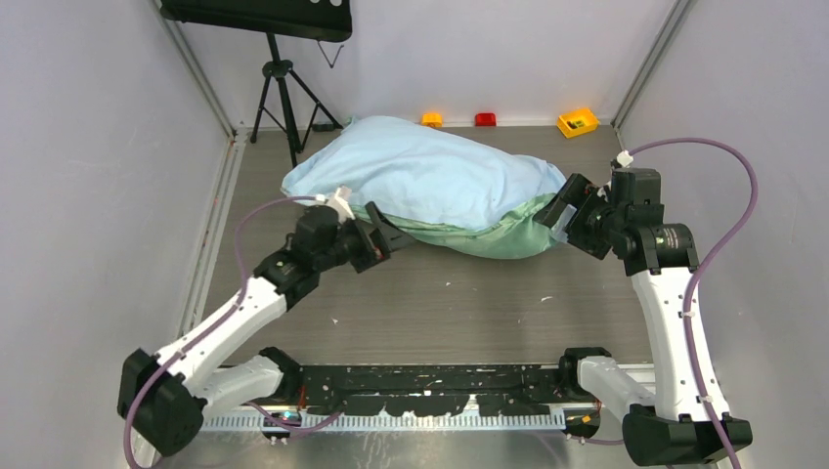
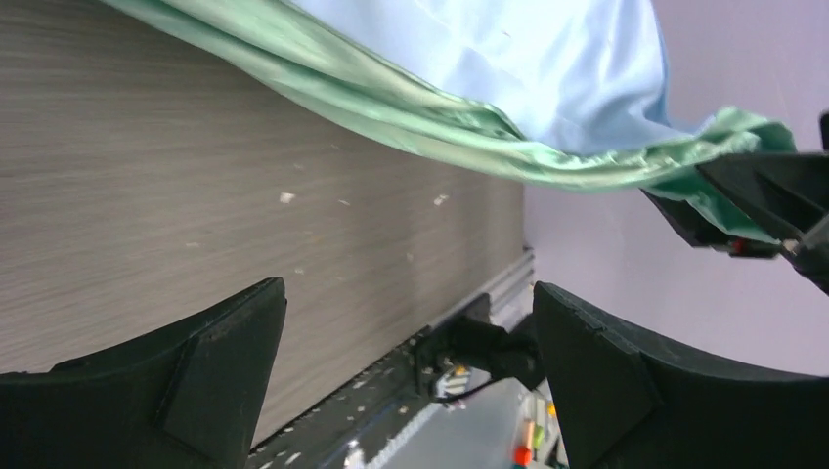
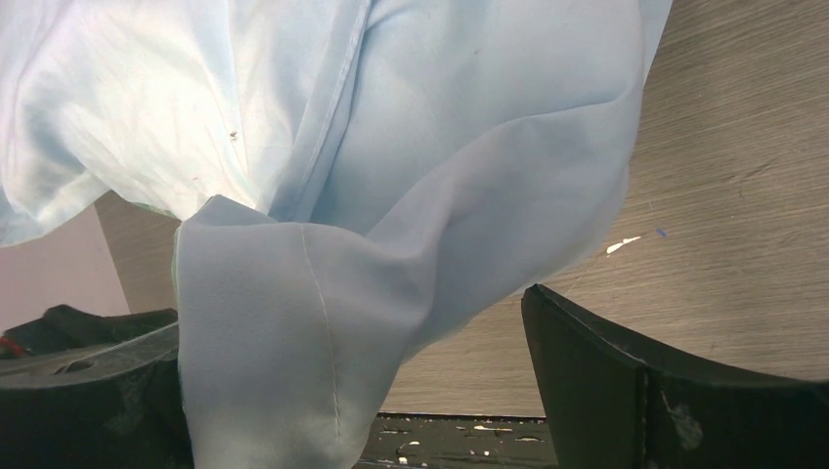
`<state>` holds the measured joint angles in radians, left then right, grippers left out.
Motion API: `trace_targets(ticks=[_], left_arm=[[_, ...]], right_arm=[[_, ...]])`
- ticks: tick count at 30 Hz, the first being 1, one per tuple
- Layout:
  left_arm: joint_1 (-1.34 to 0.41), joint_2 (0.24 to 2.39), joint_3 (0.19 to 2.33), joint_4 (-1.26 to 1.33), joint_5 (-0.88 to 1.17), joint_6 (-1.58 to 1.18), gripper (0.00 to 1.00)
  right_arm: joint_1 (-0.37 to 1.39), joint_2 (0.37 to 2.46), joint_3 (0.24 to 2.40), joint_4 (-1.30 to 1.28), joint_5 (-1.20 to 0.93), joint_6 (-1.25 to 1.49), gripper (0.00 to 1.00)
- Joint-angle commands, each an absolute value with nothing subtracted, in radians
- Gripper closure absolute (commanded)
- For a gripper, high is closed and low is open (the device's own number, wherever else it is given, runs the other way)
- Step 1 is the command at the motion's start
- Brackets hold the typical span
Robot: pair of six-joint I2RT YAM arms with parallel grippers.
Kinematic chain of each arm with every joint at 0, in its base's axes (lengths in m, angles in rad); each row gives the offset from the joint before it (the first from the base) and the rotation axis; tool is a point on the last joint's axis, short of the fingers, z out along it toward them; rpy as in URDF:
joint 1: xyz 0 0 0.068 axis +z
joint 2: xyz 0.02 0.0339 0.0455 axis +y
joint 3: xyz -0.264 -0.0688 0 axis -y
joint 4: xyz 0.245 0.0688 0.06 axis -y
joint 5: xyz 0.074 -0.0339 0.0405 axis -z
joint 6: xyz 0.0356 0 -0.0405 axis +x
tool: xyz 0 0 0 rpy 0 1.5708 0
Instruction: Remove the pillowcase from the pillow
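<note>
Your big wrinkly light-blue fabric pillowcase [image 1: 430, 176] with the mint-green edge is lying bulged out on the grey wood-grain surface [image 1: 440, 313], and the pillow is hidden inside it. Your left gripper [image 2: 409, 286] sits at its near-left edge, jaws apart with nothing between them. Your right gripper [image 3: 352, 303] is at its right end, also spread wide, with a fold of blue cloth hanging between the jaws

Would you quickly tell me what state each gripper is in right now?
Left gripper: open, holding nothing.
Right gripper: open; the pillowcase hangs between its fingers, not clamped.
</note>
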<state>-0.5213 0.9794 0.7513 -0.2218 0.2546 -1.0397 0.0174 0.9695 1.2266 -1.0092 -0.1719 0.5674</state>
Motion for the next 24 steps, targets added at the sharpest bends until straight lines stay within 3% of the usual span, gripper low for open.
trace_targets(ticks=[1, 9, 16, 19, 22, 23, 24], left_arm=[[-0.661, 1.059, 0.796, 0.054, 0.204, -1.182, 0.0], [-0.81, 1.289, 0.829, 0.262, 0.039, -1.414, 0.0], [-0.841, 1.551, 0.988, 0.358, -0.007, -1.462, 0.02], [-0.815, 1.648, 1.022, 0.41, -0.025, -1.467, 0.32], [-0.773, 1.733, 1.054, 0.463, -0.005, -1.463, 0.82], [-0.761, 1.755, 1.064, 0.473, -0.005, -1.463, 0.95], [-0.75, 1.778, 1.075, 0.476, 0.018, -1.461, 1.0]], right_arm=[[0.013, 0.961, 1.232, -0.955, -0.19, 0.572, 0.04], [0.014, 0.945, 1.223, -0.954, -0.21, 0.572, 0.04], [0.014, 0.942, 1.212, -0.959, -0.226, 0.564, 0.04], [0.014, 0.936, 1.21, -0.963, -0.253, 0.57, 0.04], [0.014, 0.928, 1.211, -0.968, -0.276, 0.571, 0.04], [0.014, 0.927, 1.215, -0.975, -0.28, 0.567, 0.04], [0.014, 0.924, 1.218, -0.981, -0.279, 0.564, 0.04]])
